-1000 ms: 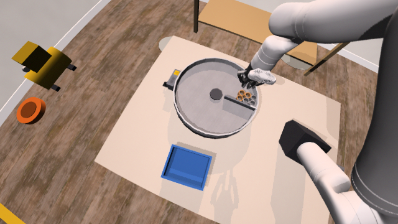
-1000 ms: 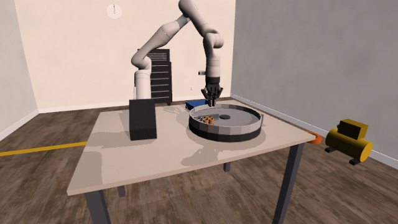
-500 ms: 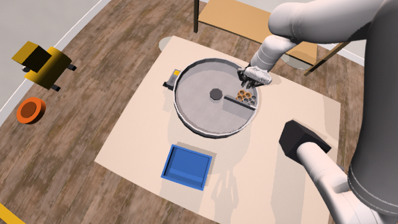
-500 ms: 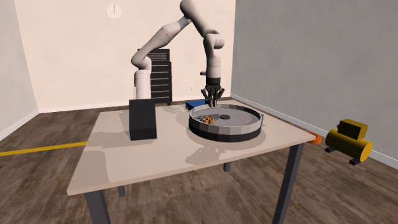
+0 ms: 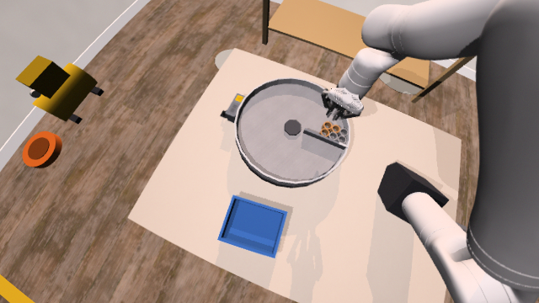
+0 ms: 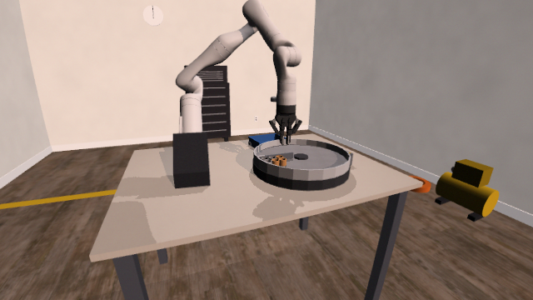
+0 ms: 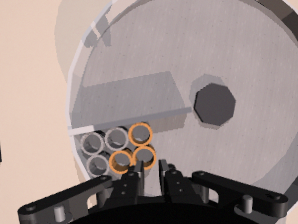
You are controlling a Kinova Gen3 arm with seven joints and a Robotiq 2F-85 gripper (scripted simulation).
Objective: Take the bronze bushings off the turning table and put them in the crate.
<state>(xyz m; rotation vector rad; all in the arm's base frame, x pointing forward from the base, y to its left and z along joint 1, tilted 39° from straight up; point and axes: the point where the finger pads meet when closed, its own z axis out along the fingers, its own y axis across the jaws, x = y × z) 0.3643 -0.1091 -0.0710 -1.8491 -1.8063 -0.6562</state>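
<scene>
Top view showed the claw (image 5: 333, 115) (image 6: 286, 142) (image 7: 151, 169) over the far-right part of the turning table (image 5: 269, 147) (image 6: 301, 179) (image 7: 240, 155), with the three bronze bushings (image 5: 335, 129) (image 6: 279, 161) (image 7: 131, 134) standing on that table inside its rim, in the wedge beside the divider (image 5: 324, 139) (image 6: 286, 156) (image 7: 145, 118). The crate (image 5: 260, 204) (image 6: 262, 138) sat on the near side of the turning table, well apart from it, and no bushing lay inside — all the carrying seemed left to do.

Exterior view gave us the arm (image 5: 358, 71) (image 6: 286, 89) reaching high across to the turning table, its last links dropping nearly upright and the fingertips pointing down above the bushings. We judged that some lowering was needed.

Wrist view settled the relation that mattered: the bronze group lay just ahead of the fingertips and to the picture's left, towards the turning table's divider, each ring with its long axis upright. The claw stood slightly spread — a narrow gap, nothing pinched. The steel bushings (image 5: 342, 139) (image 6: 266, 158) (image 7: 92, 143) crowded the bronze ones on the turning table's rim side, so we thought a careless descent could knock them.

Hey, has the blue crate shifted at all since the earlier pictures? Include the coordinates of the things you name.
No, the blue crate (image 5: 253, 224) (image 6: 261, 141) hasn't moved; in the top view it keeps the same place on the table (image 5: 181, 168) (image 6: 187, 217).
</scene>
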